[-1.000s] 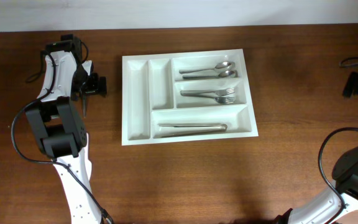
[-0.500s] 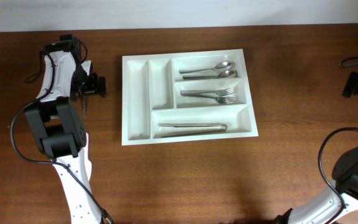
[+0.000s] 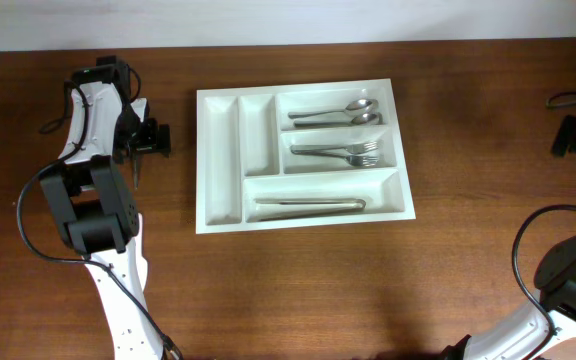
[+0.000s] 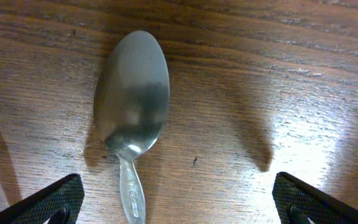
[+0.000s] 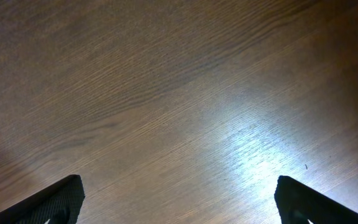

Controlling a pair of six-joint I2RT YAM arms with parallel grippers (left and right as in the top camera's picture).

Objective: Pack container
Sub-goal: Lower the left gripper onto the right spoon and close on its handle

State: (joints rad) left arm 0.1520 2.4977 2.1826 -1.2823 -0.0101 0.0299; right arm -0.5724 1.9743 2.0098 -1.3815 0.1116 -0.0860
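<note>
We are counting two spoons and two forks in the tray, and one loose spoon on the surface. The left gripper and right gripper are standing wide open.

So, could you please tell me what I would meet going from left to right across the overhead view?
Left hand → white cutlery tray → right hand, at the far right edge.
</note>
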